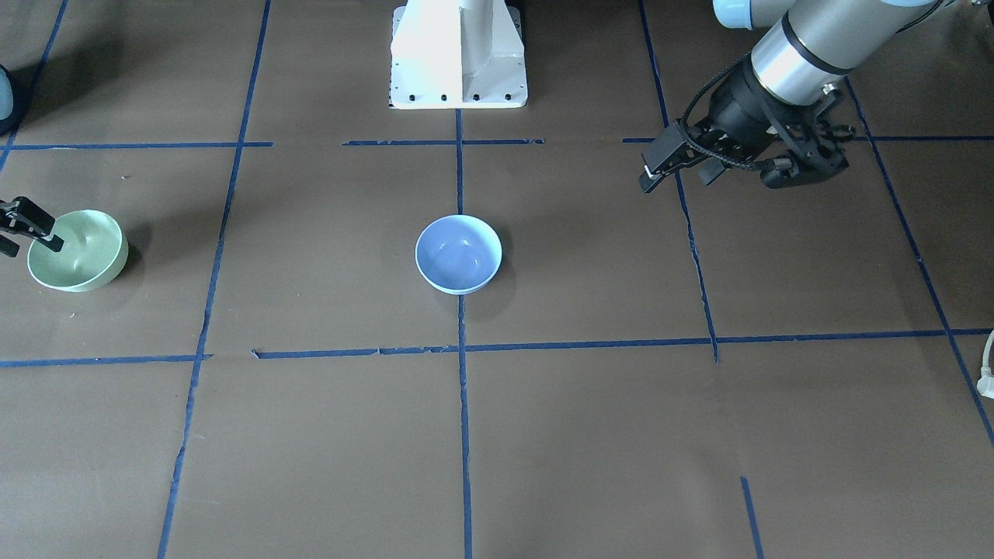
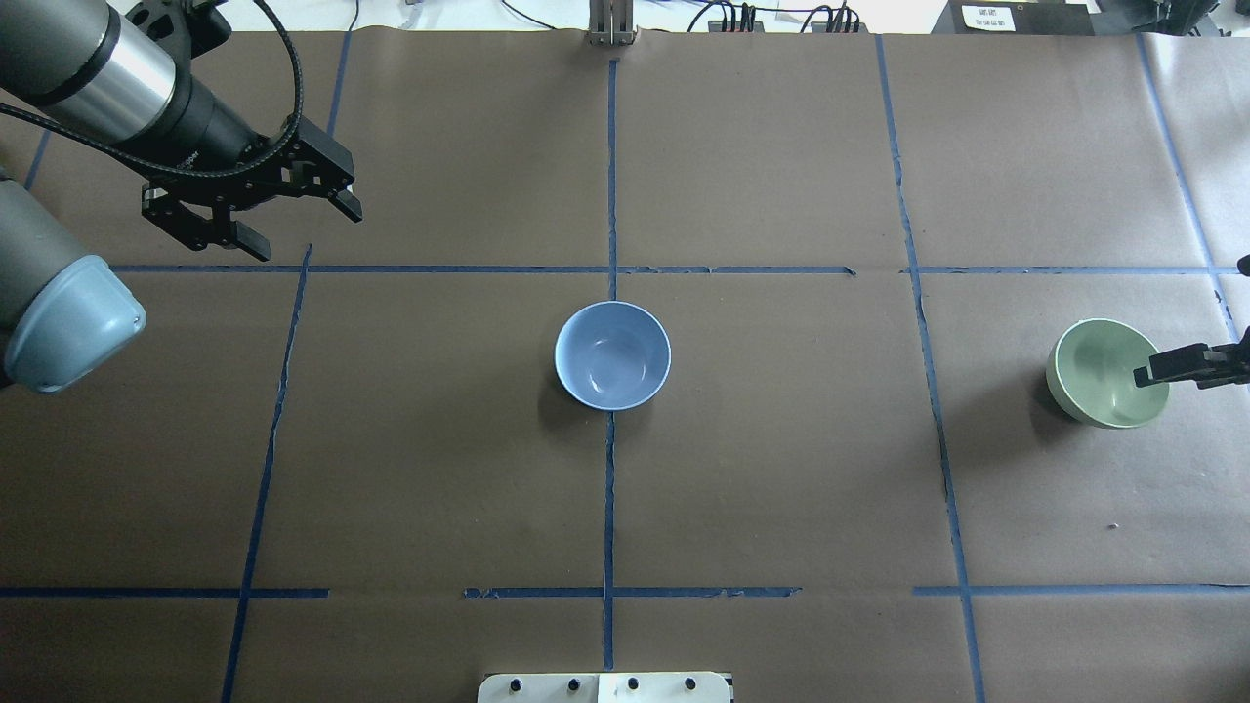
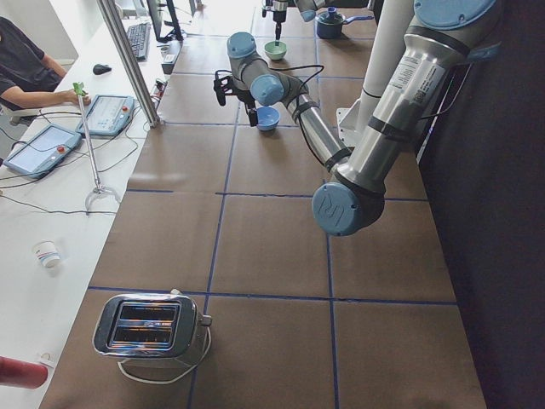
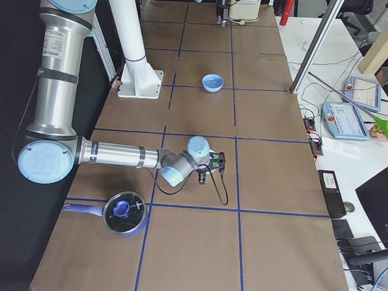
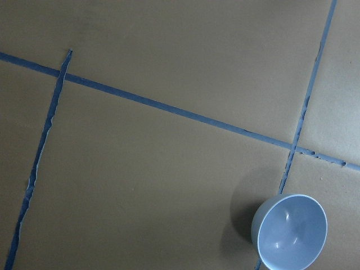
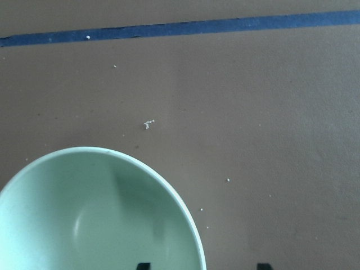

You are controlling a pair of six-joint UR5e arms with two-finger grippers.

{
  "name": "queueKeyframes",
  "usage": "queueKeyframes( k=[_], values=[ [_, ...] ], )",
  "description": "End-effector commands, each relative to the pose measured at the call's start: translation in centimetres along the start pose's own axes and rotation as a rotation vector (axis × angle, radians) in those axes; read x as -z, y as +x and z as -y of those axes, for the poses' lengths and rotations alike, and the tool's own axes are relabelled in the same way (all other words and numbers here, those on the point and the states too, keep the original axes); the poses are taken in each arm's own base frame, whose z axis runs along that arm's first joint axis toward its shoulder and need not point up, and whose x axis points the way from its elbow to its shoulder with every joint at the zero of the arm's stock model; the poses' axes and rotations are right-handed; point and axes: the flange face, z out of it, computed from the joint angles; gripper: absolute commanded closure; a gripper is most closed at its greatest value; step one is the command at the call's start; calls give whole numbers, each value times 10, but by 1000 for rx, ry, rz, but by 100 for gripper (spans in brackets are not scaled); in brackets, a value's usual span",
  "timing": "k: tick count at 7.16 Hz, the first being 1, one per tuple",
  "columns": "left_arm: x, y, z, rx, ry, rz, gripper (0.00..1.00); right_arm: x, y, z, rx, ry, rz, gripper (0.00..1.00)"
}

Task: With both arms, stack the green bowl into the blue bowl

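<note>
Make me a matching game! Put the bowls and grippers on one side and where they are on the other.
1 green bowl
2 blue bowl
3 left gripper
4 right gripper

A middle of the table
B open, above bare table
C sitting on the robot's right side
D open, straddling the green bowl's rim

Pairs: 1-C, 2-A, 3-B, 4-D

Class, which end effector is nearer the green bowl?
Right. The right end effector straddles the green bowl at its rim, one finger inside. The left end effector hovers far off, beyond the blue bowl.
</note>
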Motion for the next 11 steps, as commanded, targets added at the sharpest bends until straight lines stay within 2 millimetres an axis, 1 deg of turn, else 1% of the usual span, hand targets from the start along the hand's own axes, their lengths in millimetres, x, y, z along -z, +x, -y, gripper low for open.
queueKeyframes(
  k=[1,2,3,4,5,6,7,8,9,10,11],
  values=[
    [2,-7,-2,0,6,2,0,1,-2,1,0,1,7,100],
    [1,-6,-3,0,6,3,0,2,-5,2,4,5,11,100],
    [0,-9,-1,5,6,7,0,9,-17,2,14,-17,57,100],
    [-2,-16,-1,12,4,14,0,29,-37,14,-18,13,99,100],
    [-5,-24,1,23,19,31,0,51,-75,24,-63,48,149,100],
    [-12,-47,9,45,83,81,0,65,-126,55,-124,80,213,100],
    [-21,-72,11,42,84,110,0,77,-182,85,-170,90,284,100],
    [-23,-98,17,-97,71,150,0,73,-238,96,-173,69,331,100],
    [-17,-135,30,-173,72,191,0,67,-287,100,-157,63,366,100],
    [-7,-168,45,-237,75,223,0,58,-324,99,-123,87,381,100],
    [0,-198,66,-280,71,252,0,53,-358,97,-111,88,397,100]
  ],
)
